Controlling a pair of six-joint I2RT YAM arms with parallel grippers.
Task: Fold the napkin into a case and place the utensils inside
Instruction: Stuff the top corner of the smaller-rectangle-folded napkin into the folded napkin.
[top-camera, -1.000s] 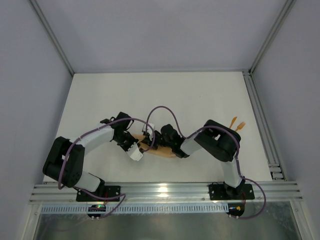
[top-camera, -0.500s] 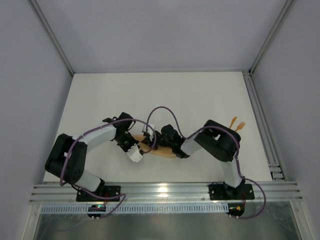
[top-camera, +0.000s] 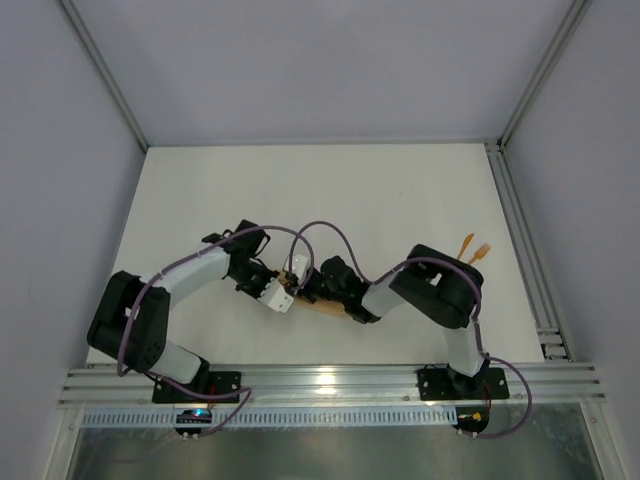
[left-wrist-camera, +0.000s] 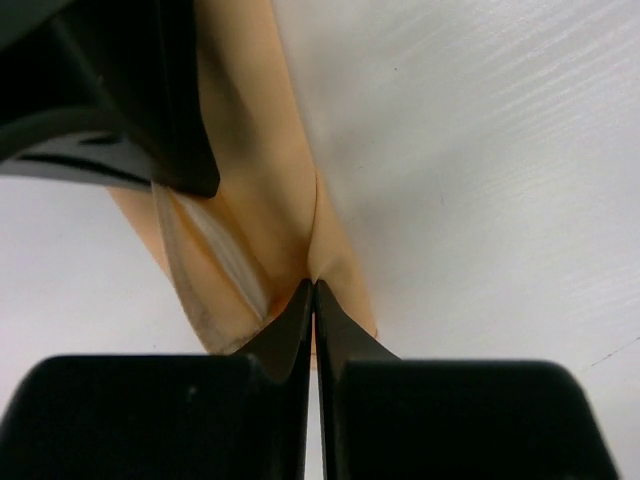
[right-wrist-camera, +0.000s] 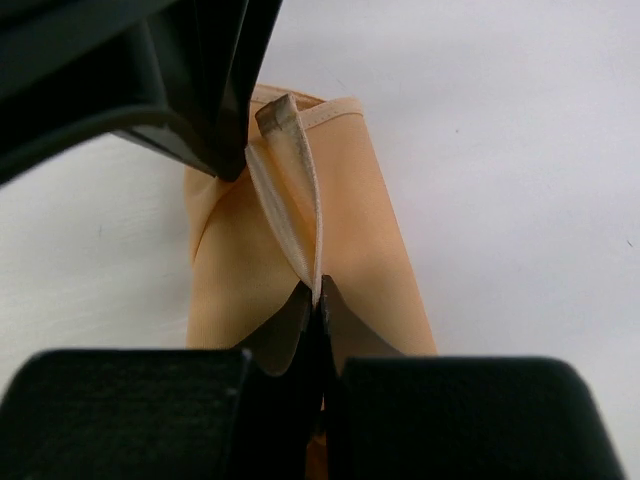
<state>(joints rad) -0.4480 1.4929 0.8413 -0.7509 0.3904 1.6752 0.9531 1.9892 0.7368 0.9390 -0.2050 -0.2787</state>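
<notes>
top view: the napkin (top-camera: 324, 307) lies on the white surface (top-camera: 400, 200) near the arm bases, already folded to a narrow strip. the two arms mostly cover it. the left hand (top-camera: 288, 292) and the right hand (top-camera: 303, 290) meet over its left end, very close to each other. the utensils (top-camera: 475, 248) lie on the surface well apart to the right, beside the right arm, and none of them is in the cloth.

left wrist view: the fingers of the left hand (left-wrist-camera: 313, 292) are closed together, and they pinch a raised crease of the napkin (left-wrist-camera: 250, 190) at their tips. the cloth runs away from the hand as a long band. the black body of the right hand (left-wrist-camera: 120, 100) stands just over its far part.

right wrist view: the right hand (right-wrist-camera: 318, 292) is also closed. it nips a thin lifted flap of the napkin (right-wrist-camera: 360, 200) that stands up from the flat strip. the left hand (right-wrist-camera: 150, 80) is just beyond this flap.

the step in hand seems to be the folding, late in it, because the strip is narrow but does not yet look like a finished case. the next move probably calls for the right hand to let go of its flap and grip again, while the left hand stays near. it needs care, because the cloth is soft and the lower layers can slide or open.
</notes>
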